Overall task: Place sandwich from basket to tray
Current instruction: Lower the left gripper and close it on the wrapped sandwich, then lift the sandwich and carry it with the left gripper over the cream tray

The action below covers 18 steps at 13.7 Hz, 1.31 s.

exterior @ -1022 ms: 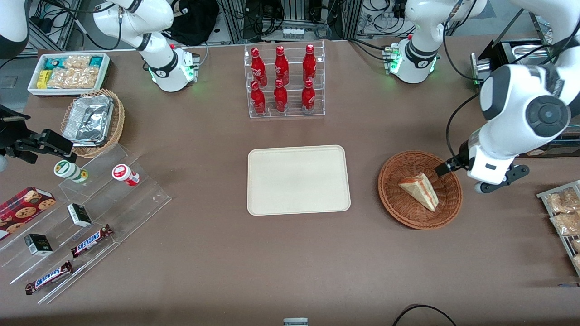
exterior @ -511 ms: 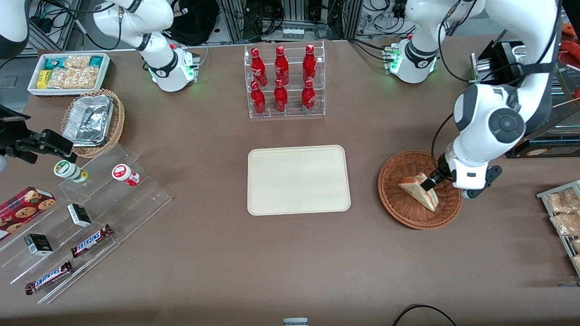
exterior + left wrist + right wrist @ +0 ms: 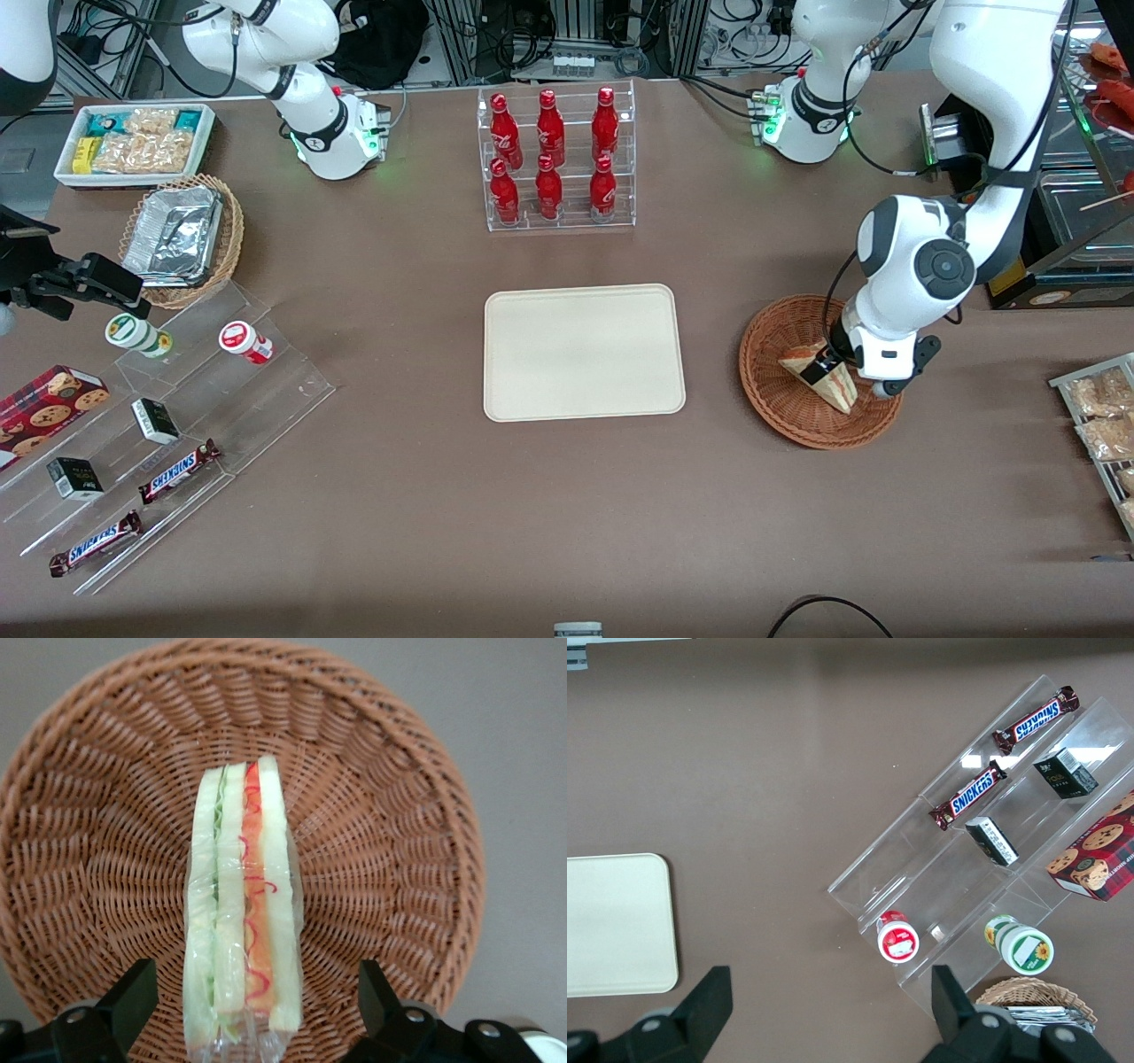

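Note:
The sandwich (image 3: 828, 379), a plastic-wrapped wedge with white bread, red-orange and pale green layers, lies in the round reddish-brown wicker basket (image 3: 780, 390). In the left wrist view the sandwich (image 3: 241, 912) stands on edge in the basket (image 3: 390, 815). My gripper (image 3: 822, 365) is low over the basket, open, with one finger on each side of the sandwich and a gap to both; the fingers (image 3: 133, 997) do not touch it. The cream tray (image 3: 583, 351) lies flat and bare at the table's middle, beside the basket toward the parked arm's end.
A clear rack of red bottles (image 3: 555, 159) stands farther from the front camera than the tray. A wire rack of snack packets (image 3: 1103, 425) lies at the working arm's end. Clear stepped shelves with snacks (image 3: 151, 425), a tan basket of foil trays (image 3: 182, 235) and a white bin (image 3: 133, 142) lie toward the parked arm's end.
The left arm has swung in from the working arm's end and lowered the gripper over the basket until its open fingers straddle the sandwich. The sandwich has not moved.

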{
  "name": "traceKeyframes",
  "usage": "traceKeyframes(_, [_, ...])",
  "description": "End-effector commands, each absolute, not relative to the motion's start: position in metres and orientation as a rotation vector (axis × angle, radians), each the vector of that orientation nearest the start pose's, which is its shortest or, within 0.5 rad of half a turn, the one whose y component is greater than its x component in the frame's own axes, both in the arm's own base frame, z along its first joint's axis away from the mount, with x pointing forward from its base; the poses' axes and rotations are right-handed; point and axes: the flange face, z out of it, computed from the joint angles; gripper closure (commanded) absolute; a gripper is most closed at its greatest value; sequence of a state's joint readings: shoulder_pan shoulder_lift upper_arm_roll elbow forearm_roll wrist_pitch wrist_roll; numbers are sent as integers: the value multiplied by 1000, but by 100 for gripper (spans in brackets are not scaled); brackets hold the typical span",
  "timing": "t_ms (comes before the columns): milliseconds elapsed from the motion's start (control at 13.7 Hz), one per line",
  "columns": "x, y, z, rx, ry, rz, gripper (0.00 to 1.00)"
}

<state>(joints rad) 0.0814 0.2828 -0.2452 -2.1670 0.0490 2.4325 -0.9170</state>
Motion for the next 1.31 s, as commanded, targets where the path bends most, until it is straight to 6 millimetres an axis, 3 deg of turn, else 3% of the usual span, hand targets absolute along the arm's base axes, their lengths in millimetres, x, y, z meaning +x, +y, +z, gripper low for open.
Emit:
traceKeyframes(0, [555, -91, 257, -2951, -1141, 42, 2])
traceKeyframes(73, [555, -90, 253, -2948, -1145, 49, 26])
traceKeyframes(146, [557, -87, 256, -2947, -1153, 42, 65])
traceKeyframes(219, [559, -87, 258, -2949, -1154, 36, 86])
traceKeyframes(511, [567, -85, 283, -2955, -1142, 5, 93])
traceKeyframes(657, [573, -87, 311, -2924, -1120, 59, 93])
traceKeyframes(803, [583, -90, 355, -2902, -1104, 91, 93])
traceKeyframes(876, [589, -100, 378, -2898, -1090, 102, 93])
traceKeyframes(1022, [593, -141, 416, -2906, -999, 143, 93])
traceKeyframes(1168, [584, -194, 434, -2939, -895, 134, 93])
traceKeyframes(1241, [576, -219, 434, -2959, -832, 136, 93])
